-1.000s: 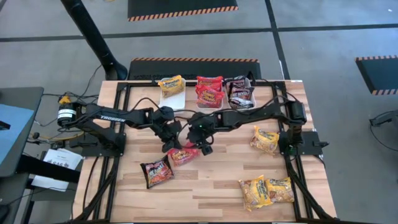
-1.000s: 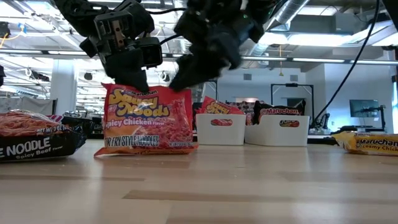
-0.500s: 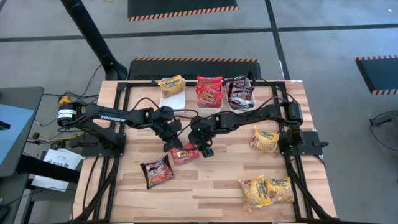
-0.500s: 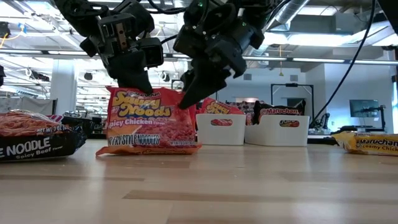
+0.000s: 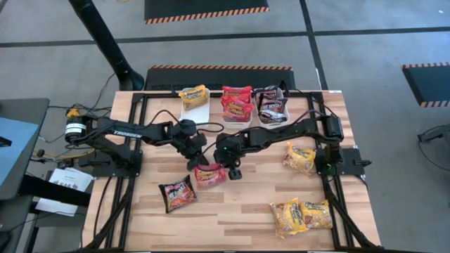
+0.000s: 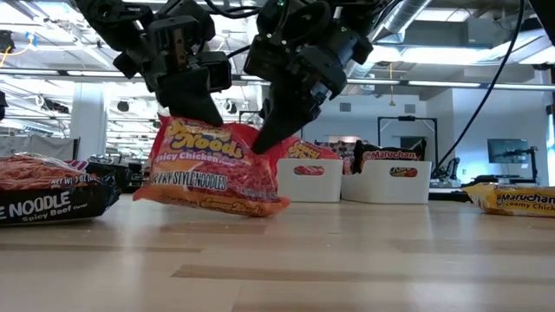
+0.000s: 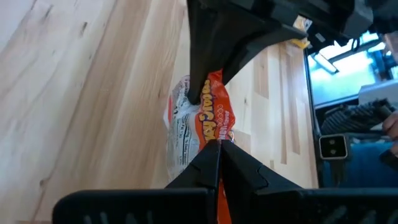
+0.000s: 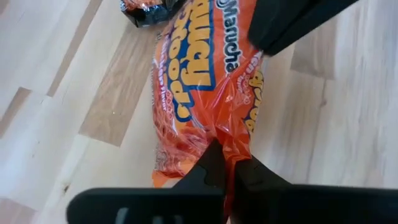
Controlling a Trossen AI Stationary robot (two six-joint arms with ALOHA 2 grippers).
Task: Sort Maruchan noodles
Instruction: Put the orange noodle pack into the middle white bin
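A red-orange Maruchan noodle packet (image 6: pixel 212 169) stands tilted at the table's middle, also seen from above (image 5: pixel 211 174). My left gripper (image 6: pixel 201 117) and my right gripper (image 6: pixel 270 139) are both shut on its upper edge, left and right of each other. A dark packet (image 5: pixel 177 193) lies flat nearer the front left. Yellow packets (image 5: pixel 299 158) (image 5: pixel 301 214) lie flat on the right. My left gripper pinches the packet's upper edge at its left end (image 7: pixel 211 134) between its two fingers, slanting down from the table's left. My right gripper pinches the same upper edge at its right end (image 8: pixel 233 146) between its two fingers, slanting down from the right. The packet hangs tilted, its left end raised and its lower right corner (image 6: pixel 277 208) at the table.
Three white bins stand along the far edge: one (image 5: pixel 195 105) with a yellow packet, one (image 5: pixel 238 105) with red packets, one (image 5: pixel 273 105) with dark packets. Bare wood lies in front of the held packet.
My right gripper has come down a little onto the packet's upper edge, rolled, and shut on it. The packet, which stood upright on its lower edge, has tipped: its left end has lifted while its right lower corner stays low.
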